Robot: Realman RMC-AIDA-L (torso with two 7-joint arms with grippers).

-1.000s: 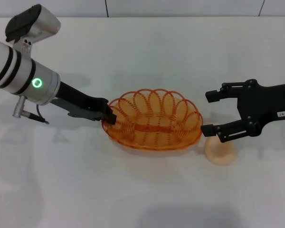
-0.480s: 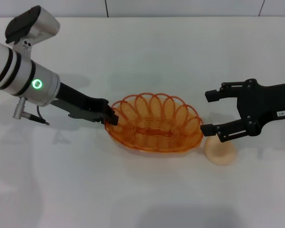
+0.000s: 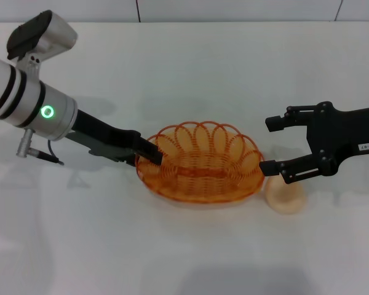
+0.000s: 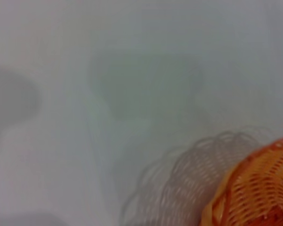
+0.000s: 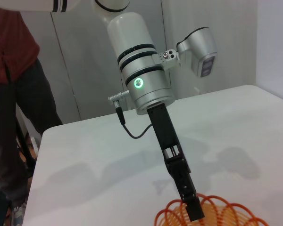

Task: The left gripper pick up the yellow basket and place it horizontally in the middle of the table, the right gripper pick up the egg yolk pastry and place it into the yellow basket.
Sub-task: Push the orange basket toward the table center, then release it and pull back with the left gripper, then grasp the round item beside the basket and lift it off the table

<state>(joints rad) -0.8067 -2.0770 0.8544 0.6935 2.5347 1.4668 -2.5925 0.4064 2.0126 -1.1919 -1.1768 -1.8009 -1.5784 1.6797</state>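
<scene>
The yellow basket [image 3: 200, 165] sits level at the middle of the table [image 3: 184, 258]. My left gripper [image 3: 151, 151] is opening at the basket's left rim. The basket's edge also shows in the left wrist view [image 4: 254, 188]. In the right wrist view, the left gripper [image 5: 193, 212] is on the basket rim [image 5: 217, 214]. My right gripper [image 3: 269, 145] is open and empty, just right of the basket. Its near finger [image 3: 283, 169] lies over the far edge of the egg yolk pastry [image 3: 286, 196]. The pastry rests on the table close to the basket's right end.
The white tabletop stretches bare around the basket, to the front and the back. In the right wrist view a person [image 5: 9, 94] in a red top stands beyond the table's far edge.
My left gripper has begun opening to let go of the basket. The basket has shifted slightly toward me. The right gripper and pastry have not moved.
</scene>
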